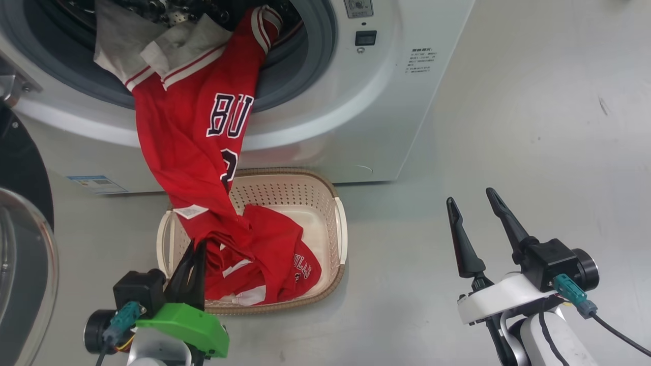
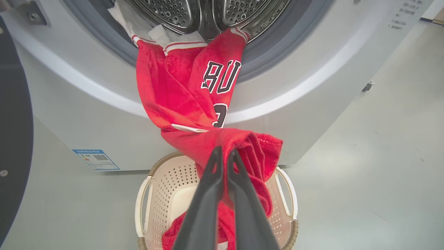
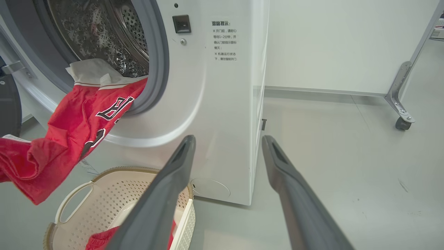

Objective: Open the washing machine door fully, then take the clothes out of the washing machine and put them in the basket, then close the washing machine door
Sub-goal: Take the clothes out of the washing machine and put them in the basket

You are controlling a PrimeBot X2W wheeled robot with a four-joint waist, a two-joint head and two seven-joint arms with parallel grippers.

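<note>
Here, seemingly mesh clothes [image 1: 188,152] overhang perforated basket [image 1: 285,194]

I see the clothes [image 1: 188,147] draped from the drum mouth down the washing machine [image 1: 330,127] front into the basket [image 1: 285,175]. They block the mouth's lower lip and the basket's left half. There's room above the cloth and over the basket's right half. The washing machine door [image 1: 20,168] hems my left. Bare floor [image 1: 534,127] on the right gives wide passage. 1 castered leg [image 3: 400,100] stands well off.
</note>
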